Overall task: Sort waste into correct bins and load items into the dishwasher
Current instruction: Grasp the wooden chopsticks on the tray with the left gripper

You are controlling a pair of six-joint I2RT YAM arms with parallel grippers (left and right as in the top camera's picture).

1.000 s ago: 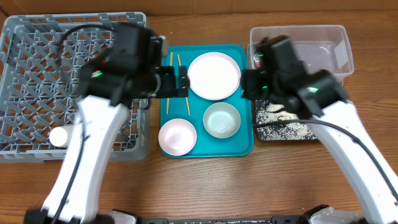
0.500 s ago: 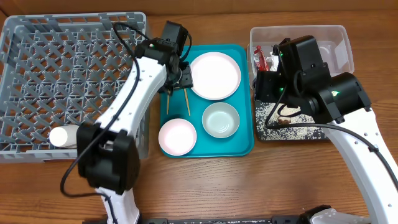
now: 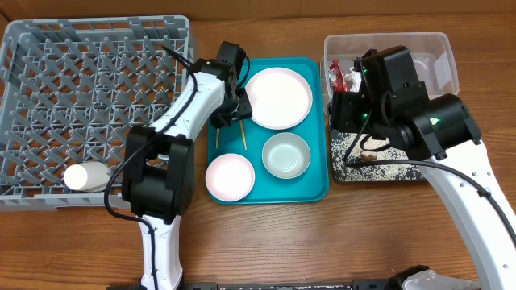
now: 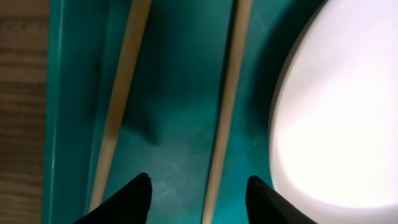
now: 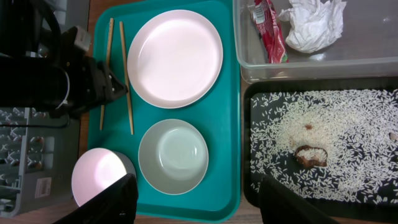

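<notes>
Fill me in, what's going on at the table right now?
The left tool is open and low over the chopsticks on the teal tray, straddling the one nearer the large plate. The right tool hangs open above, holding nothing. The wrapper and tissue are in the clear tub, the rice in the black tray. Only the cup lies in the rack; pink dish and bowl sit on the teal tray.

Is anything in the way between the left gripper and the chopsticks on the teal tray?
Nothing visible. The left gripper is open with a finger on each side of one chopstick, which lies on the teal tray. The plate lies off to one side.
</notes>
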